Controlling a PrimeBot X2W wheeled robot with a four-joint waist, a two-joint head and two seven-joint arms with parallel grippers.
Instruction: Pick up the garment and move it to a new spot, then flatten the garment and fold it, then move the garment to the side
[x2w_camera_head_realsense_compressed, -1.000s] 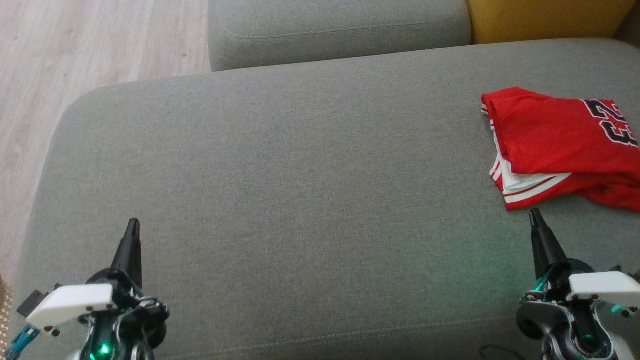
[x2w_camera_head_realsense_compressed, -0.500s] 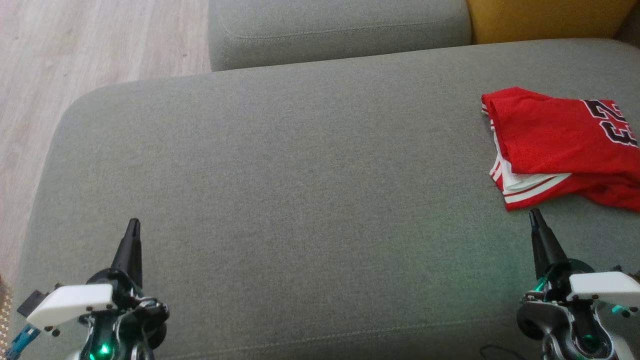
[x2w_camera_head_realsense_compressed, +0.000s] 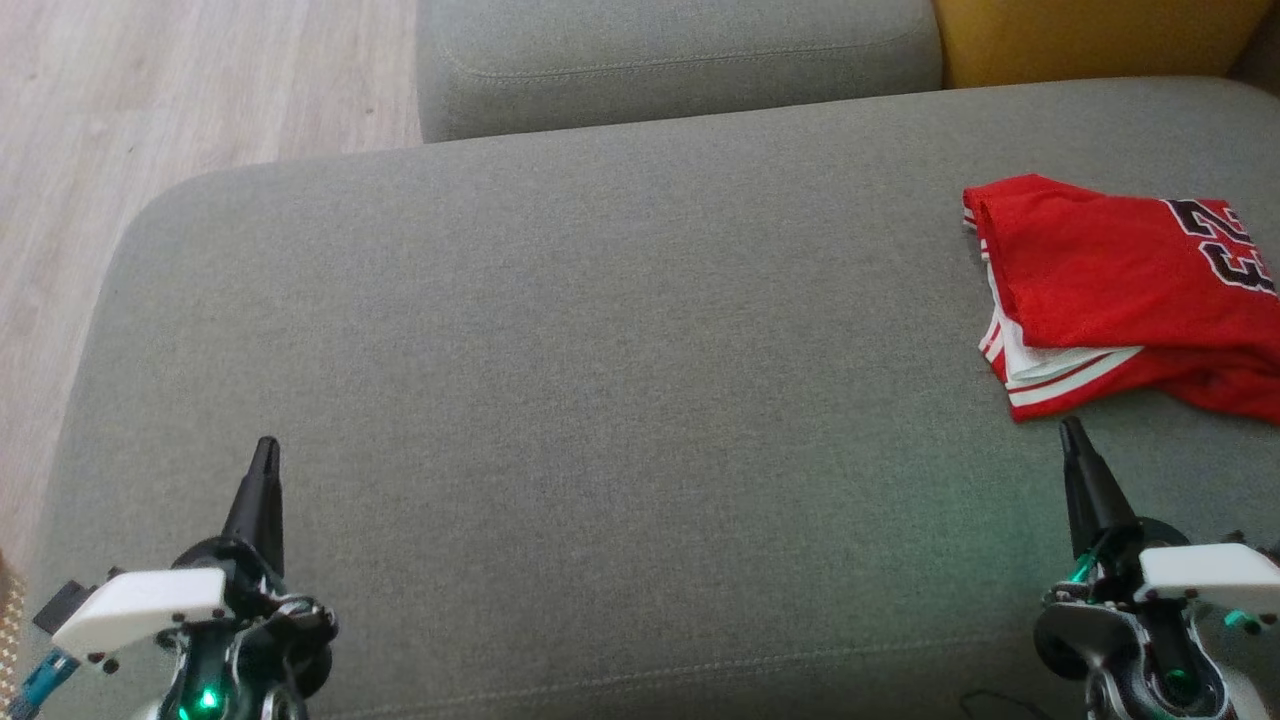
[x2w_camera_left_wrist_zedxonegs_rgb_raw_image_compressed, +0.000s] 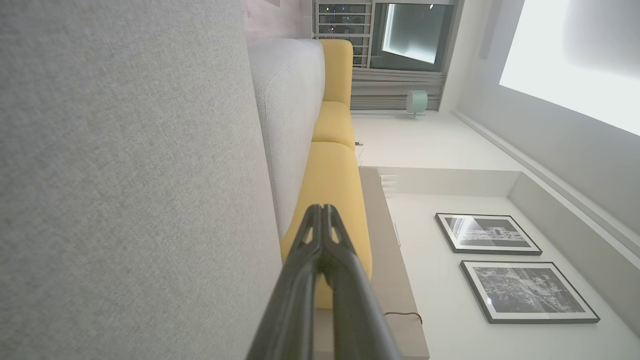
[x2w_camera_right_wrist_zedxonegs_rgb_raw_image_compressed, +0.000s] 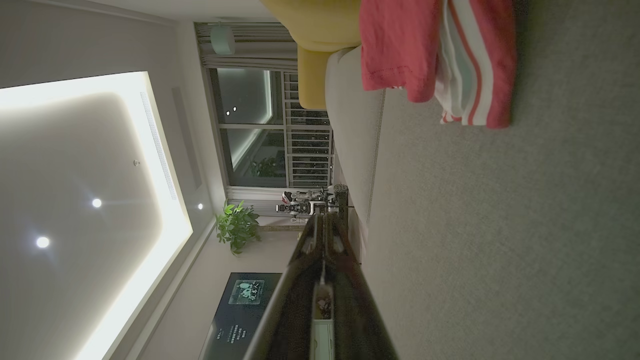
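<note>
Red jersey (x2w_camera_head_realsense_compressed: 1110, 280), folded, lies at the right end of the grey sofa seat (x2w_camera_head_realsense_compressed: 600, 400), its right side cut off by the frame. Empty and pinched closed: left gripper (x2w_camera_head_realsense_compressed: 266, 447) and right gripper (x2w_camera_head_realsense_compressed: 1068, 427), right tip just short of the jersey. Wood floor (x2w_camera_head_realsense_compressed: 200, 90) left, yellow cushion (x2w_camera_head_realsense_compressed: 1090, 40) behind.

The head camera looks steeply down from above onto the grey seat cushion (x2w_camera_head_realsense_compressed: 600, 400), taking in most of its width. The left wrist camera, rolled sideways, skims close along that cushion toward the yellow cushions (x2w_camera_left_wrist_zedxonegs_rgb_raw_image_compressed: 332, 185) and a wall of framed pictures (x2w_camera_left_wrist_zedxonegs_rgb_raw_image_compressed: 487, 234). The right wrist camera (rolled the opposite way) sits equally low, facing the red garment (x2w_camera_right_wrist_zedxonegs_rgb_raw_image_compressed: 400, 45). The head view shares that garment at its right edge.
</note>
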